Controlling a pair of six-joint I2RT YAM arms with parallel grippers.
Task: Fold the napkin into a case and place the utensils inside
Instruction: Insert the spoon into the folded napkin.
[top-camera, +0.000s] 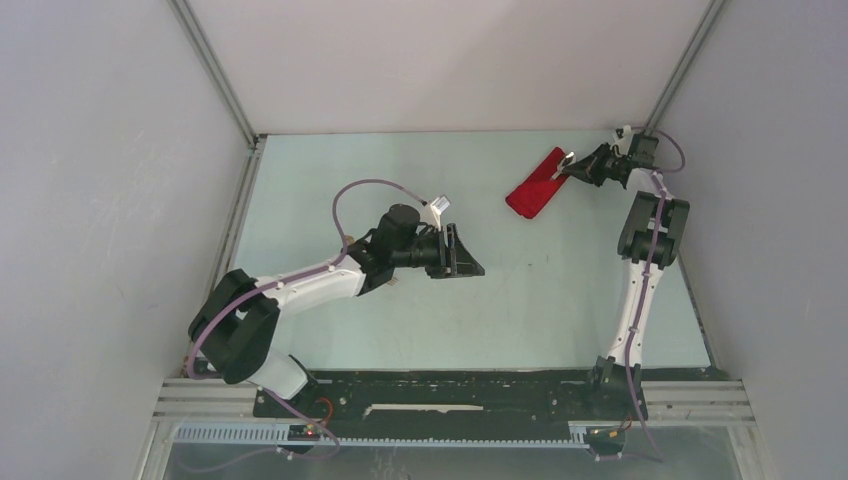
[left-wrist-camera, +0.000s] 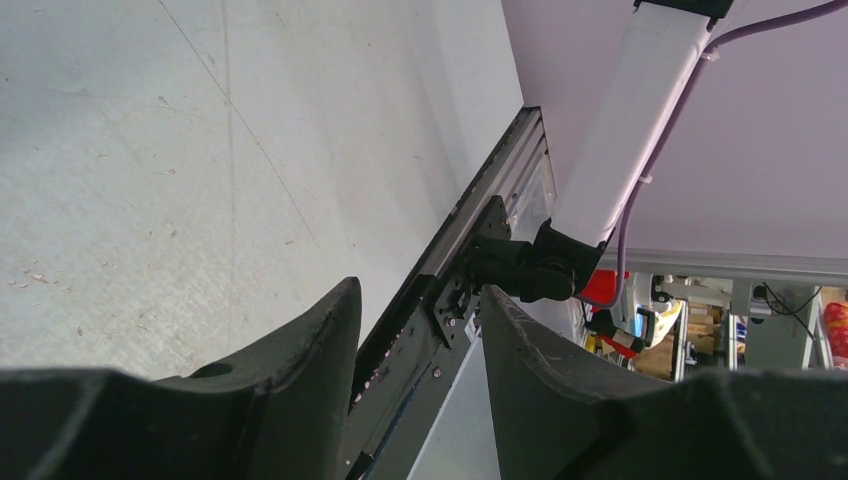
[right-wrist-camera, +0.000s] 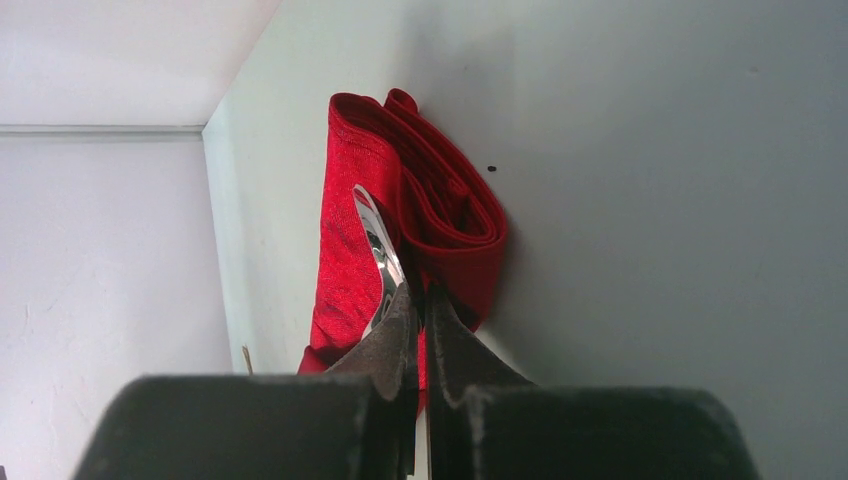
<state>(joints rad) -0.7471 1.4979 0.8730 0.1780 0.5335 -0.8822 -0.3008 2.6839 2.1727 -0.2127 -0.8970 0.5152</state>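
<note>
The pale green flat table (top-camera: 400, 320) carries the bright red cloth case (top-camera: 535, 185), a narrow folded pouch, near its far right corner. The left gripper (top-camera: 470, 252) hangs above the table's middle, fingers partway apart and empty. The right gripper (top-camera: 578, 165) pinches a thin shiny silver utensil (right-wrist-camera: 378, 250) tight, the utensil's end lying against the case.
</note>
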